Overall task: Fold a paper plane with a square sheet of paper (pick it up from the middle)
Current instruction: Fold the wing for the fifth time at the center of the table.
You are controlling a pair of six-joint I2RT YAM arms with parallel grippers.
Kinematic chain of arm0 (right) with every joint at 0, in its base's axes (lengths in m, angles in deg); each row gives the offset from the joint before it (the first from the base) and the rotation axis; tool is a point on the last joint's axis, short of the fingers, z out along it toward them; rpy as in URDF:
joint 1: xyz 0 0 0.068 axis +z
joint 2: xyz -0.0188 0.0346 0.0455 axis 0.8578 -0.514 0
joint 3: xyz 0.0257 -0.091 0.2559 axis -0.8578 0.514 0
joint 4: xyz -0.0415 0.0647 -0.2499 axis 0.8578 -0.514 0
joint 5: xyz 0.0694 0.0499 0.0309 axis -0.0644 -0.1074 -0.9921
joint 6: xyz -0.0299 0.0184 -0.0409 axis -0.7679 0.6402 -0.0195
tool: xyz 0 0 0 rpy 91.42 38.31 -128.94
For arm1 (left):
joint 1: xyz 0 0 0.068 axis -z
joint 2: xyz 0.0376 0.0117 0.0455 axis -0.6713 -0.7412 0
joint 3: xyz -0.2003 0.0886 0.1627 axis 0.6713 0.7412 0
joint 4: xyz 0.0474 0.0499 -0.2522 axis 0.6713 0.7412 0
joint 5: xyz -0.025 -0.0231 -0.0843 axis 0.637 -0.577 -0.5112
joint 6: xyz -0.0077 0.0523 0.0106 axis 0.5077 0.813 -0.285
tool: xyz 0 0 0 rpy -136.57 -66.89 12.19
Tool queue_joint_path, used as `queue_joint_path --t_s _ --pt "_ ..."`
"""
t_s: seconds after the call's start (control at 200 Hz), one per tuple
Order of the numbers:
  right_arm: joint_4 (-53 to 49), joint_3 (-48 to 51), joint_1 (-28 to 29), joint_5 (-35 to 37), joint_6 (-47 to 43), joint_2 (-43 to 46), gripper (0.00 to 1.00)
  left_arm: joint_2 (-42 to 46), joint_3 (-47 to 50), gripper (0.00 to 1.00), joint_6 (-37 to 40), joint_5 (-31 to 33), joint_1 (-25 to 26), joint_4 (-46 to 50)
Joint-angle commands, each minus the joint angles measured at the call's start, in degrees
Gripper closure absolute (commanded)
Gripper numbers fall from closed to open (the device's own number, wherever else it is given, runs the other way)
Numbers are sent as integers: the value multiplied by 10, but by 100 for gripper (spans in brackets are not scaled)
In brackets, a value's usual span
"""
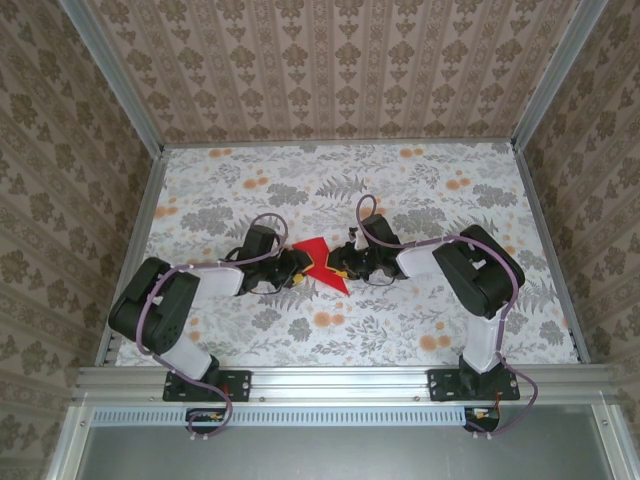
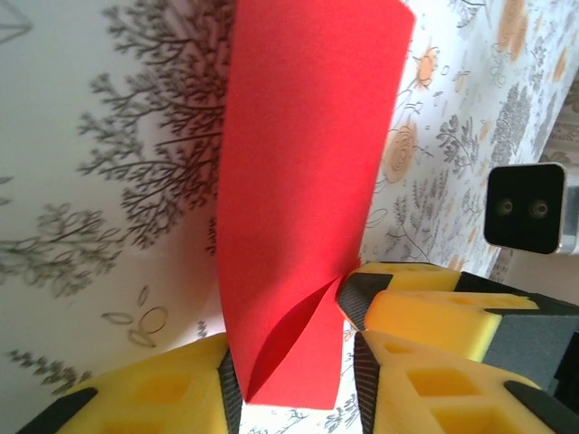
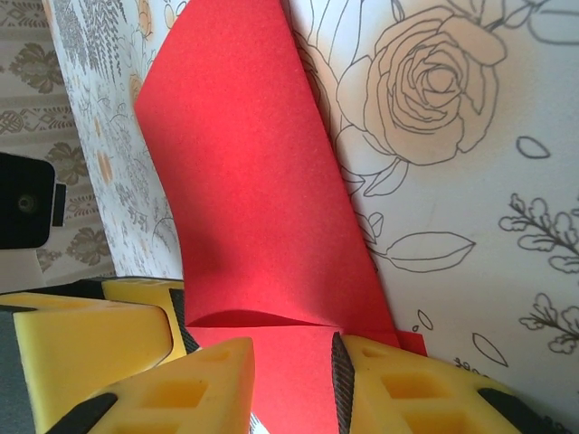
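Floral-patterned table with a bright red, creased square sheet of paper at mid-table.
Black-and-yellow left gripper: jaws apart, straddling one folded end of the sheet. Matching right gripper: jaws apart, astride the opposite end.

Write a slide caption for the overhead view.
Over a floral table, the left gripper and right gripper meet at a creased red sheet of paper.

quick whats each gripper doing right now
left gripper: open, fingers either side of the red paper, not clamped
right gripper: fingers apart over the red paper, grip cannot be told
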Motion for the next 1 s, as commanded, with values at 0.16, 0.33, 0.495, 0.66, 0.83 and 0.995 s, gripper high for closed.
queue_joint_path --t_s 0.16,0.33,0.495,0.66,0.83,0.995 --pt "17 12 -9 -11 -29 -2 67 -30 -1 80 -25 -29 5 -82" --pt "-33 2 -9 13 -136 52 53 -29 -4 94 -19 -30 6 -71" --pt "-85 21 4 82 -278 119 43 -26 -16 98 -17 -27 11 -45" --pt "-86 66 38 181 -390 174 45 -18 -28 98 -12 -22 13 -14" --pt "-46 89 65 203 -477 182 42 -12 -34 98 -6 -20 13 8" --pt "1 106 127 266 -602 173 37 -8 -37 98 -6 -23 13 13"
